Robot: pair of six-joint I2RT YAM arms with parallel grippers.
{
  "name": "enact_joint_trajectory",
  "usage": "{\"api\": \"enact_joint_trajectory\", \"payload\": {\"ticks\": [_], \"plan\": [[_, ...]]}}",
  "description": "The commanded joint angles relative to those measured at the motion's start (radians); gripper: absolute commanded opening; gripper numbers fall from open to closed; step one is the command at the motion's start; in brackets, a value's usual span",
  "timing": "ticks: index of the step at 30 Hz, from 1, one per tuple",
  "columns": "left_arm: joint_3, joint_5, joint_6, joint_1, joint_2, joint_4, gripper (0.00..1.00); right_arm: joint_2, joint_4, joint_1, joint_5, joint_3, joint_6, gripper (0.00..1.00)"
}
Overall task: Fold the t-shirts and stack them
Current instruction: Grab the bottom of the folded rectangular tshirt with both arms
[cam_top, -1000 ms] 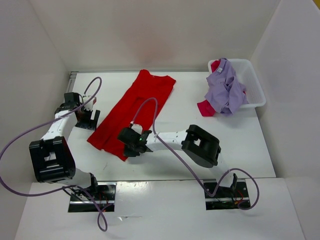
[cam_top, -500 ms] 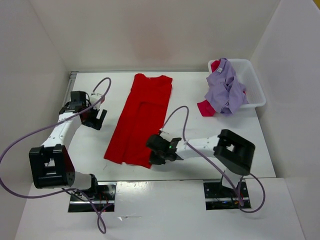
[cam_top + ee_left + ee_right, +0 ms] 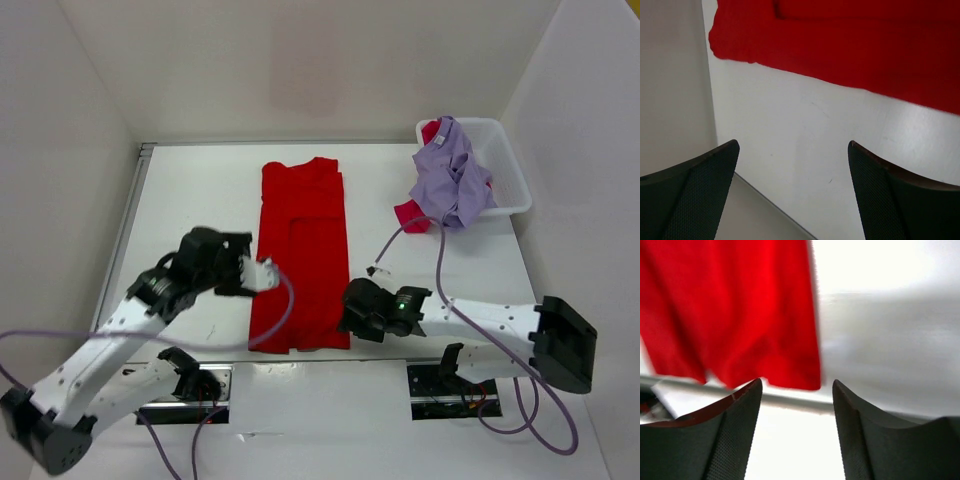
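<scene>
A bright red t-shirt [image 3: 300, 250] lies flat as a long folded strip down the middle of the table. It also fills the top of the left wrist view [image 3: 865, 45] and the upper left of the right wrist view [image 3: 735, 310]. My left gripper [image 3: 265, 275] hovers at the shirt's left edge, open [image 3: 792, 145], with only bare table between its fingers. My right gripper [image 3: 348, 318] is beside the shirt's near right corner, open and empty [image 3: 797, 382]. A lavender t-shirt [image 3: 448, 185] drapes over the bin's rim. A crimson t-shirt [image 3: 410, 216] peeks out beneath it.
The white plastic bin [image 3: 508, 170] stands at the back right corner against the right wall. White walls close in the table on the left, back and right. The near table edge [image 3: 320, 362] runs just below the red shirt's hem.
The red shirt has swung from a diagonal to lying straight. My right gripper, shut earlier, has opened and moved right with the hem corner. My left arm has swung in to the shirt's left edge.
</scene>
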Motion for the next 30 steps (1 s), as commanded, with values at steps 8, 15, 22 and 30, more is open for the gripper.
{"api": "enact_joint_trajectory", "payload": {"ticks": [8, 15, 22, 30], "plan": [[-0.414, 0.39, 0.802, -0.086, -0.783, -0.382, 0.92, -0.179, -0.088, -0.035, 0.051, 0.006, -0.028, 0.65], [-0.382, 0.52, 0.932, -0.096, -0.558, -0.415, 0.9, -0.179, -0.054, -0.054, 0.015, -0.014, -0.028, 0.65], [-0.308, 0.509, 0.954, -0.207, -0.196, -0.415, 0.82, -0.209, -0.043, -0.107, -0.017, -0.042, -0.021, 0.65], [-0.323, 0.367, 1.026, -0.297, -0.017, -0.332, 0.65, -0.194, -0.037, -0.141, -0.052, -0.051, -0.062, 0.65]]}}
